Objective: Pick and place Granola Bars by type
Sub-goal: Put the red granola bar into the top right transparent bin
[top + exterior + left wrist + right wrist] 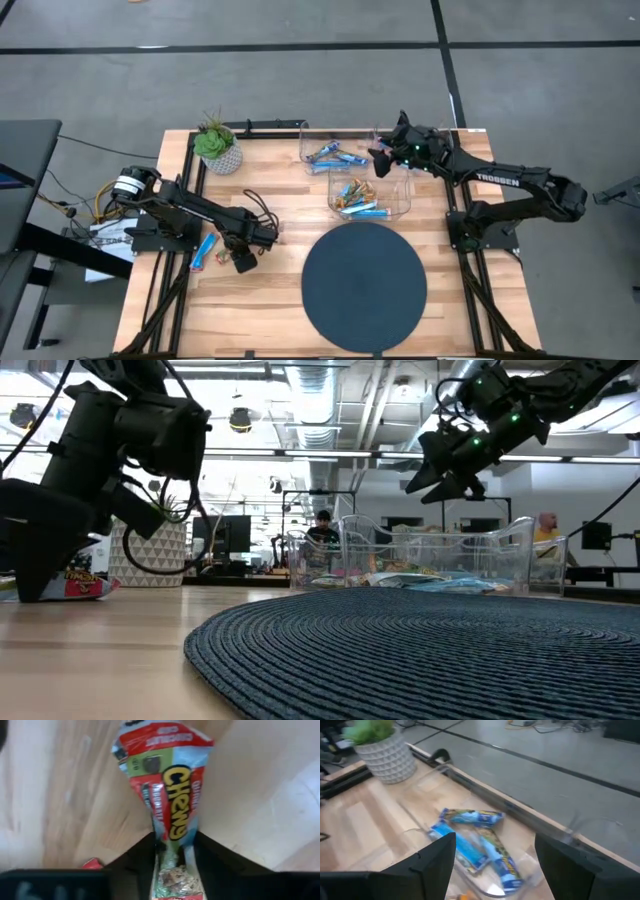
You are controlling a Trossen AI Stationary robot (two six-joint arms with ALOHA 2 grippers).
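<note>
Down at the table point(270, 310), the left end effector point(172, 855) pinches a red-and-blue granola bar point(167, 795) between its fingers point(135, 857). Another blue bar point(204, 250) lies just beside it. The right end effector point(383, 162) hangs wide apart above two clear bins point(400, 205) holding more bars point(470, 840).
</note>
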